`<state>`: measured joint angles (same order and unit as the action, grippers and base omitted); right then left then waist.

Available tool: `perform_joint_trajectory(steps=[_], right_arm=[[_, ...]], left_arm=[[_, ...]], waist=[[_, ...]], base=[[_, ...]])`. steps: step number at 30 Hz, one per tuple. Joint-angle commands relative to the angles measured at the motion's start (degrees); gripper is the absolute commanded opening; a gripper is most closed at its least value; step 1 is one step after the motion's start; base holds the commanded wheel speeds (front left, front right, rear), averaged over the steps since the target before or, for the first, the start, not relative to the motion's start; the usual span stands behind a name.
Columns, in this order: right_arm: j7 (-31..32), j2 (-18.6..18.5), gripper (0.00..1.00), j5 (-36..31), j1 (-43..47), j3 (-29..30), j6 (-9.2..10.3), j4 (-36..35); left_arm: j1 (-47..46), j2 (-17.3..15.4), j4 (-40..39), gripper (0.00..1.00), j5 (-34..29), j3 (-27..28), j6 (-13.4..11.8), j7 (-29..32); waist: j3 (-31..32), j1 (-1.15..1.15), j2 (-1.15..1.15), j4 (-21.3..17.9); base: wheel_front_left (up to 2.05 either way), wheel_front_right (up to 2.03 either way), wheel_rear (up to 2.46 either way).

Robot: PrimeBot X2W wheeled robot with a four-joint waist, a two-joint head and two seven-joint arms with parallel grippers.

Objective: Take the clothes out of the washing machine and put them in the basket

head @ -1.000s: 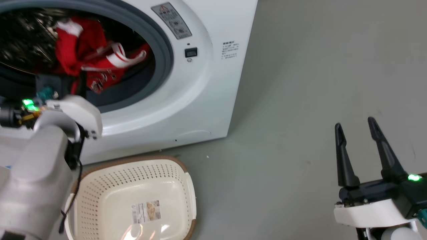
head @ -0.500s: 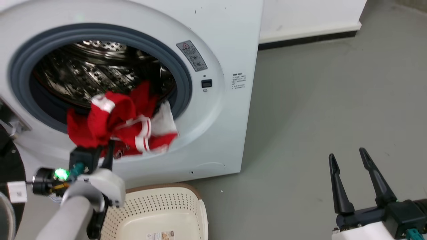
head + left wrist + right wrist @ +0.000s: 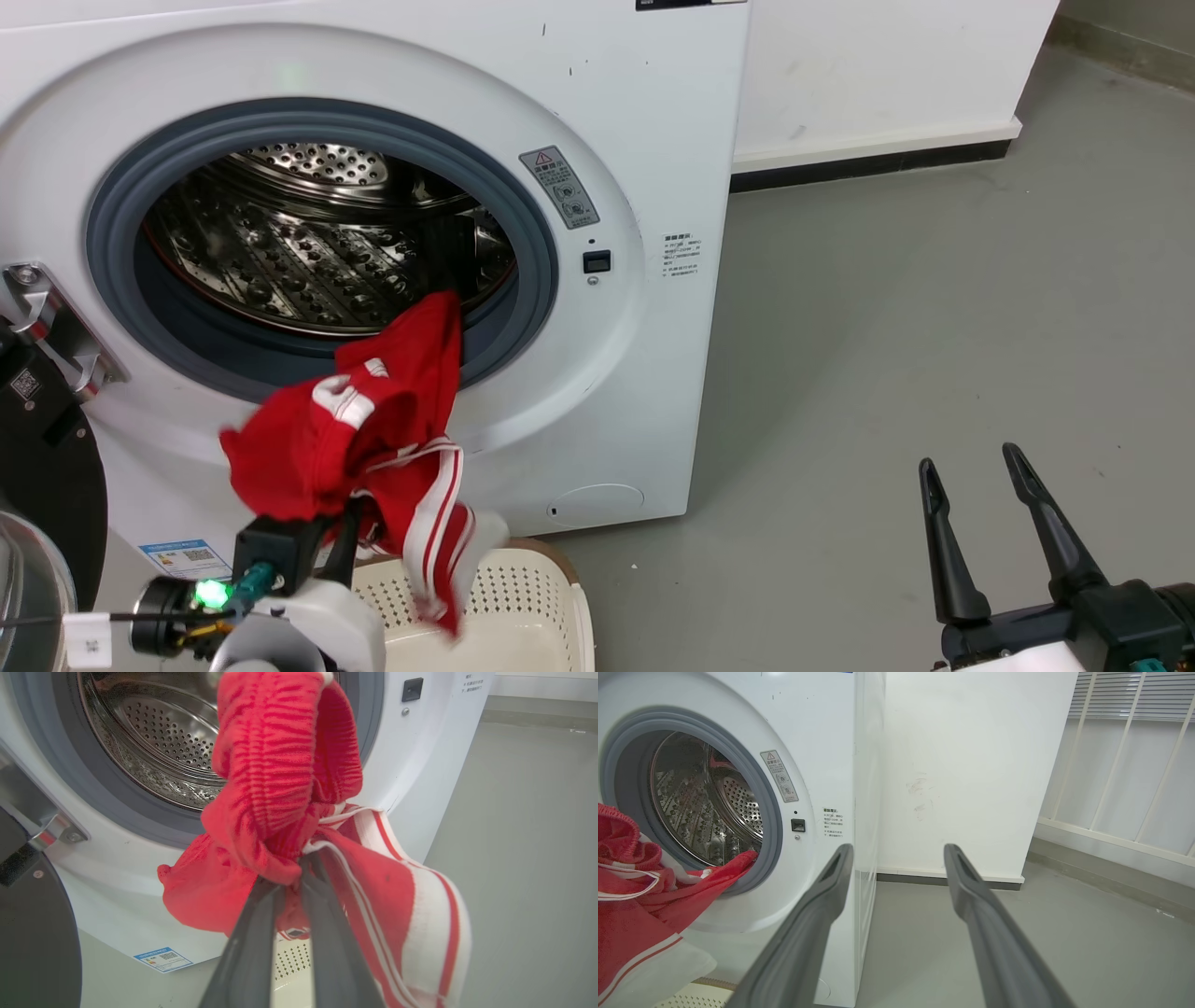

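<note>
One left claw [image 3: 293, 878] pinches clothes [image 3: 280, 779] above basket [image 3: 537, 590].

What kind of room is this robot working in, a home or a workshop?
Likely a laundry or utility corner: a large white front-loading washing machine stands on a smooth grey floor beside a plain white wall, with a cream perforated plastic basket before it.

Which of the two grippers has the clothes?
The left gripper, fingers pinched on the red clothes; the right gripper stands open and empty.
</note>
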<state>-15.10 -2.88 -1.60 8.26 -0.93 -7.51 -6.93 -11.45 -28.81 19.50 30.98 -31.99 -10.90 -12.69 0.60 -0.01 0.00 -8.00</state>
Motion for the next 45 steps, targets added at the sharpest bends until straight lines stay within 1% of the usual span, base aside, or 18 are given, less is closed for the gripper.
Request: perform_joint_trajectory(steps=[1, 4, 8, 11, 17, 18, 25, 26, 33, 38, 42, 45], right_arm=[[-0.1, 0.0, 1.0, 0.0, 0.5, -0.1, 0.04, 0.1], [-0.1, 0.0, 1.0, -0.1, 0.0, -0.3, 0.04, 0.2], [-0.1, 0.0, 1.0, -0.1, -1.2, -0.6, 0.04, 0.1], [-0.1, 0.0, 1.0, -0.1, -2.3, -0.7, 0.04, -0.3], [-0.1, 0.0, 1.0, 0.5, -5.9, -1.1, 0.04, -1.0], [-0.1, 0.0, 1.0, 0.8, -7.7, -1.3, 0.04, -1.3], [-0.1, 0.0, 1.0, 1.8, -11.4, -1.6, 0.04, -1.9], [-0.1, 0.0, 1.0, 1.8, -11.4, -1.6, 0.04, -1.9], [-0.1, 0.0, 1.0, 2.7, -14.6, -1.4, 0.04, -2.4], [-0.1, 0.0, 1.0, 3.3, -16.5, -1.5, 0.04, -2.7], [-0.1, 0.0, 1.0, 3.8, -17.7, -1.2, 0.04, -3.0], [-0.1, 0.0, 1.0, 4.2, -18.5, -1.2, 0.04, -3.3]], left_arm=[[1.0, -0.1, -0.4, 0.0, 0.2, -0.2, -0.3, 0.2], [2.3, 0.4, 0.1, 0.0, 0.7, -0.8, 0.2, 0.4], [3.3, 1.9, 2.4, 0.0, 1.5, -1.9, 0.9, 0.5], [2.4, 3.0, 5.2, 0.0, 2.0, -2.5, 2.0, 0.4], [-1.5, 6.0, 13.6, 0.0, 2.6, -3.2, 4.8, -0.4], [-3.9, 7.0, 18.5, 0.0, 2.9, -3.1, 6.4, -0.9], [-9.8, 9.5, 30.3, 0.0, 3.6, -2.7, 9.9, -1.7], [-9.8, 9.5, 30.3, 0.0, 3.6, -2.7, 9.9, -1.7], [-15.3, 11.8, 40.9, 0.0, 4.2, -2.5, 12.8, -2.1], [-18.5, 13.1, 47.4, 0.0, 4.8, -2.7, 14.3, -1.4], [-20.3, 13.9, 50.9, 0.0, 5.4, -2.7, 15.0, 0.2], [-21.6, 14.0, 52.3, 0.0, 5.9, -2.4, 15.0, 1.5]], waist=[[-0.1, 0.01, 0.0, -0.1], [-0.8, 0.01, 0.0, -0.7], [-2.2, 0.01, 0.0, -1.6], [-4.7, 0.01, 0.0, -2.3], [-11.1, 0.01, 0.0, -3.6], [-14.5, 0.01, 0.0, -4.3], [-21.1, 0.01, 0.0, -5.7], [-21.1, 0.01, 0.0, -5.7], [-26.9, 0.01, 0.0, -6.8], [-30.6, 0.01, 0.0, -7.4], [-33.2, 0.01, 0.0, -7.5], [-35.0, 0.01, 0.0, -7.7]], base=[[0.0, 0.0, 0.0], [0.0, 0.0, 0.0], [0.0, 0.0, 0.0], [0.0, 0.0, 0.0], [0.0, 0.0, 0.0], [0.0, 0.0, 0.0], [0.0, 0.0, 0.0], [0.0, 0.0, 0.0], [0.0, 0.0, 0.0], [0.0, 0.0, 0.0], [0.0, 0.0, 0.0], [0.0, 0.0, 0.0]])
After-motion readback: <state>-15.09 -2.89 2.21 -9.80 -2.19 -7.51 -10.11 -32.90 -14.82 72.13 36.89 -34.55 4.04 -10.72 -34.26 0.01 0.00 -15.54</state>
